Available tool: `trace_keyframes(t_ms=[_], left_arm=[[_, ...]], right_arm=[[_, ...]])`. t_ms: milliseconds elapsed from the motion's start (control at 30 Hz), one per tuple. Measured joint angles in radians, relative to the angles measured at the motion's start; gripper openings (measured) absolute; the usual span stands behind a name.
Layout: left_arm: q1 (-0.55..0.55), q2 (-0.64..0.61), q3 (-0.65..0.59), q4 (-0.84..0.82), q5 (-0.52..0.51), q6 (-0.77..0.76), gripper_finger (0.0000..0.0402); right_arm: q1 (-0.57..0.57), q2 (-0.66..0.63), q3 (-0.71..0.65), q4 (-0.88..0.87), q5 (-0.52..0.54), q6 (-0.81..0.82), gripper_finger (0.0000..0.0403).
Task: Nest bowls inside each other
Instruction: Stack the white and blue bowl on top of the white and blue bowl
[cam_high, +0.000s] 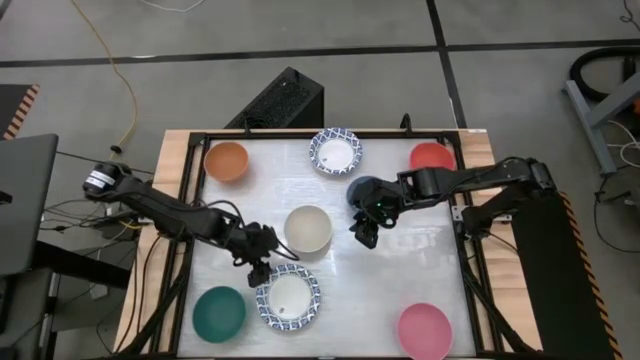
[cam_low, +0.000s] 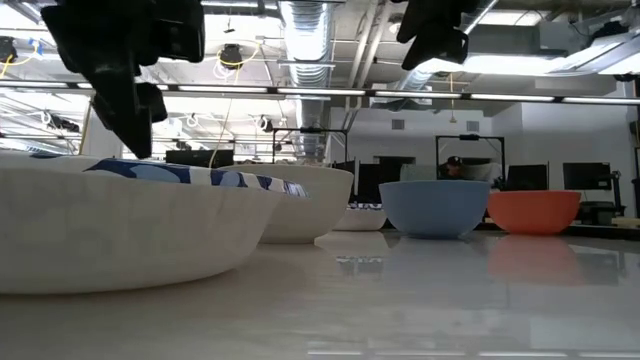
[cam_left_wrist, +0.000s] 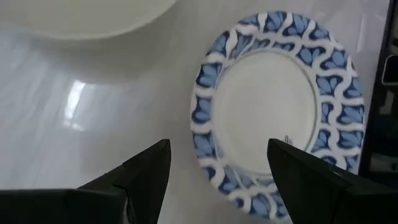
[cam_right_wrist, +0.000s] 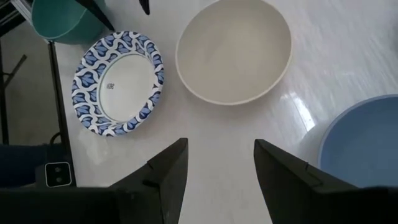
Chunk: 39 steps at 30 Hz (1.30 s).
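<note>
A white bowl with a blue patterned rim (cam_high: 290, 298) rests on its base near the table's near edge. My left gripper (cam_high: 258, 270) hangs open just above its left rim (cam_left_wrist: 208, 118), fingers either side of the rim and touching nothing; the low view shows the left gripper (cam_low: 135, 130) clear above the bowl (cam_low: 130, 230). A cream bowl (cam_high: 308, 228) sits at mid table and a blue bowl (cam_high: 366, 188) to its right. My right gripper (cam_high: 363, 232) hovers open between those two, above bare table (cam_right_wrist: 221, 168).
Around the table stand an orange bowl (cam_high: 228, 160), a second patterned bowl (cam_high: 335, 151), a red bowl (cam_high: 432, 157), a teal bowl (cam_high: 219, 312) and a pink bowl (cam_high: 424, 330). A dark frame (cam_high: 196, 200) borders the tabletop. Free room lies right of centre.
</note>
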Motion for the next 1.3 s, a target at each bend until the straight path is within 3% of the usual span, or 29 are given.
trace_keyframes(t_ms=[567, 767, 900, 1200, 1300], left_arm=[[-0.001, 0.171, 0.001, 0.063, -0.008, -0.048, 0.0257], [0.006, 0.219, 0.001, 0.121, 0.066, -0.061, 0.0246], [0.014, 0.22, 0.001, 0.128, 0.089, -0.04, 0.0195], [0.023, 0.22, 0.001, 0.129, 0.068, 0.011, 0.0024], [0.036, 0.22, 0.001, 0.137, 0.068, 0.006, 0.0008]], right_arm=[[0.002, 0.0, 0.0, -0.005, -0.006, -0.01, 0.0203], [0.002, 0.0, 0.0, -0.005, -0.008, -0.01, 0.0203], [0.002, 0.0, 0.0, -0.006, -0.009, -0.01, 0.0203], [0.005, 0.0, 0.0, -0.037, -0.013, -0.01, 0.0203], [0.009, 0.0, 0.0, -0.044, -0.013, -0.01, 0.0203]])
